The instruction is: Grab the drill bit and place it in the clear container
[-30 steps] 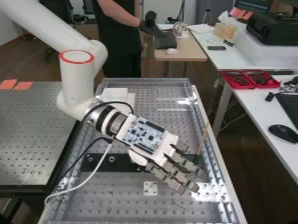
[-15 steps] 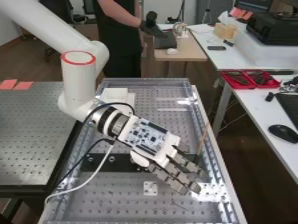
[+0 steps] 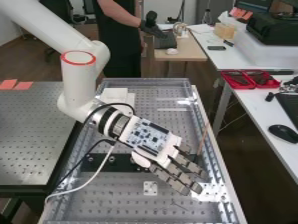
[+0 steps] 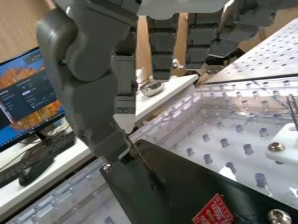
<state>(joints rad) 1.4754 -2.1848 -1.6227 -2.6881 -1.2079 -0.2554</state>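
Note:
In the high view the hand is palm-down above the right end of a black plate, most fingers stretched toward the bench's near right. In the wrist view the hand has its thumb reaching down apart from the other fingers, with a thin dark drill bit beside its tip. The bit slants down over the black plate. A large clear-walled container surrounds a perforated floor under the hand; its clear wall also lies beyond the fingertips.
The black plate carries raised screws, and a small white bracket stands nearer. White blocks sit at the far left inside. A cable loops beside the wrist. Red trays and a mouse lie on the side table.
The hand has shifted slightly to the right and toward the near end in the high view. Its outstretched fingers keep nearly the same pose.

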